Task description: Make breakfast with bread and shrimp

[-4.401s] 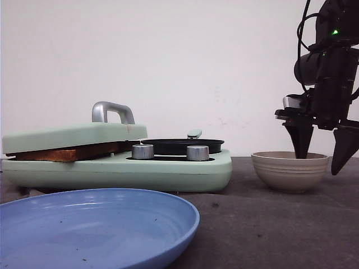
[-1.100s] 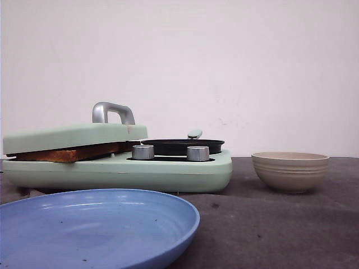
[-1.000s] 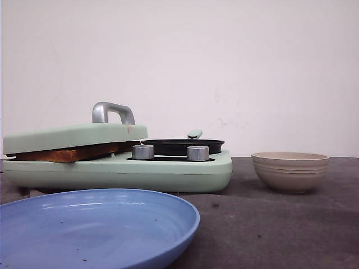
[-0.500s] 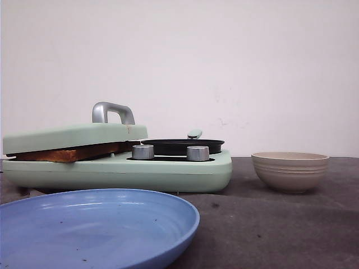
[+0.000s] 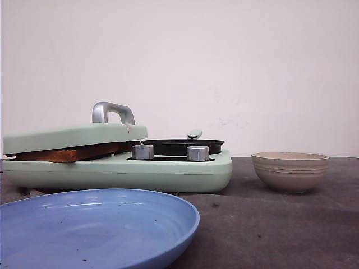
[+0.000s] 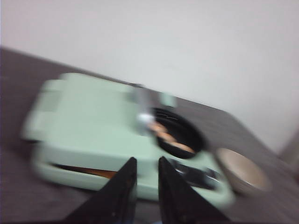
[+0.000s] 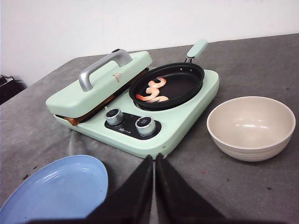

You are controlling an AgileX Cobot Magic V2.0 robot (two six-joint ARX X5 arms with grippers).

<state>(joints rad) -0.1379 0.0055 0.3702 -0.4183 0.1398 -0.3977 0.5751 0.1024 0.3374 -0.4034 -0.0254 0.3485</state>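
Front view shows a dark grey bench (image 5: pixel 280 224) with a plain white wall (image 5: pixel 224 56) behind it. On the bench stands a mint green cooker (image 5: pixel 118 168), and its hinged lid (image 5: pixel 73 136) with a silver handle (image 5: pixel 112 111) lies nearly shut on the left half. The bread (image 5: pixel 67 153) is pressed under this lid, and only its brown crust edge is visible in the slit. On the right half of the cooker sits a black pan (image 5: pixel 182 145), with two silver knobs (image 5: pixel 143 151) in front of it. A beige bowl (image 5: pixel 290 170) stands on the bench to the right of the cooker, apart from it. A blue plate (image 5: pixel 95 227) lies nearest to the camera. No arm appears in this view.

In the right wrist view the shrimp (image 7: pixel 153 92) lie inside the pan (image 7: pixel 167 85), a few curled orange-pink pieces close together. The right fingers (image 7: pixel 154 186) are black and pressed together, with no gap between them and nothing held. They are well apart from the shrimp, with the knobs and the front edge of the cooker between.

The left wrist view is blurred. The left fingers (image 6: pixel 144 186) stand a little apart with a narrow gap and hold nothing. The cooker (image 6: pixel 107 135) is beyond them, and orange pieces are visible in the pan (image 6: pixel 180 135).
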